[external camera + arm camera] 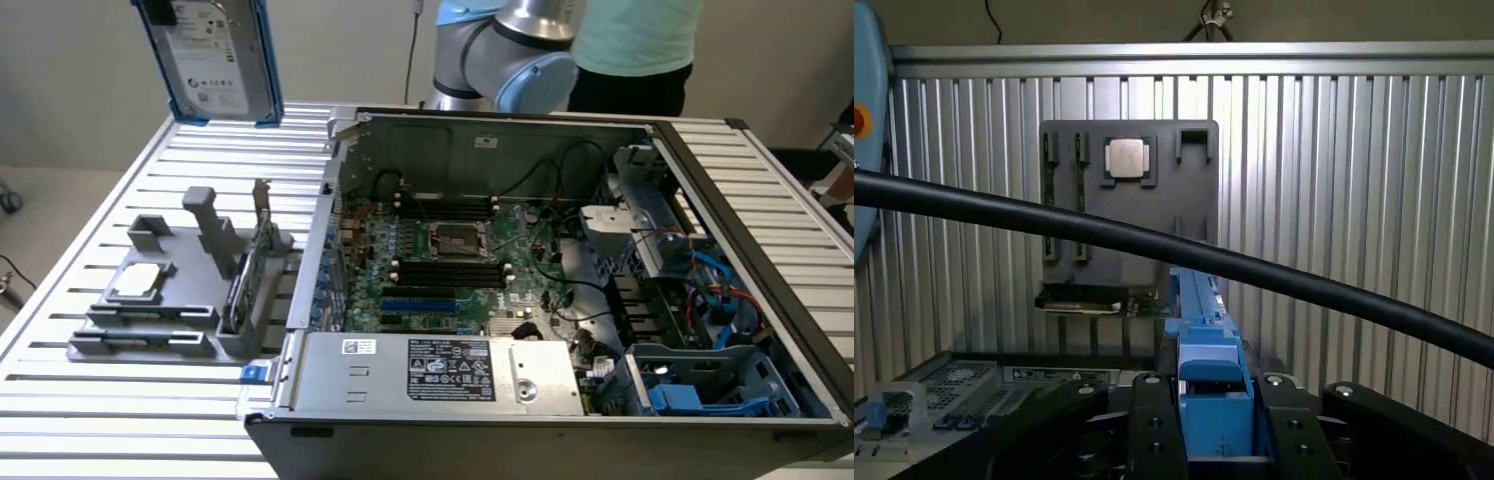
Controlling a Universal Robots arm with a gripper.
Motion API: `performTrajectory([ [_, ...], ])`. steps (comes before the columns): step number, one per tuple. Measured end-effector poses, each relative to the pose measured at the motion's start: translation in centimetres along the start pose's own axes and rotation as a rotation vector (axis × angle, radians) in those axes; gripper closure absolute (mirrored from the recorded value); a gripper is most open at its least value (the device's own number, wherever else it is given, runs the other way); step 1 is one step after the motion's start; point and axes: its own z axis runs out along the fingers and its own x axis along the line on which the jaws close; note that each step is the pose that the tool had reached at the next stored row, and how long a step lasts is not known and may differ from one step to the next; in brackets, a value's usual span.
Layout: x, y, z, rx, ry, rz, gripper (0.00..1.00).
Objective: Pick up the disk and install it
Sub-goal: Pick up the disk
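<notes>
The slatted metal table (80, 400) carries the open computer case (494, 145), which takes up most of its middle and the side at the exterior view's right. The motherboard (454, 260) lies bare inside, and the large silver box (441, 375) with white stickers sits at the case's near edge. My arm (514, 50) rises beyond the table's far edge, with a person in a teal shirt (641, 35) behind it. A grey fixture (147, 300) rests by the table's edge at the exterior view's left, well apart from the case's open bays, and a small silver square piece (140, 282) lies flat on it.

The disk (214, 60) hangs upright in the air, clear of the table, above its far corner at the exterior view's left, label facing the camera and blue rails down both sides. My claw (1212, 410) is clamped on it: in the wrist view the black jaws press against a blue rail from either side.

By my reckoning the pick-up is done and the install is not. The disk is outside the case and touches nothing but my jaws.
</notes>
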Motion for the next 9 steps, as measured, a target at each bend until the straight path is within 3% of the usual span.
performTrajectory([
  [5,0.3,-2.21,-2.21,-0.0023,-0.0008,-0.001,0.68],
  [9,0.8,-3.73,-2.80,-0.0024,-0.0008,-0.001,0.68],
])
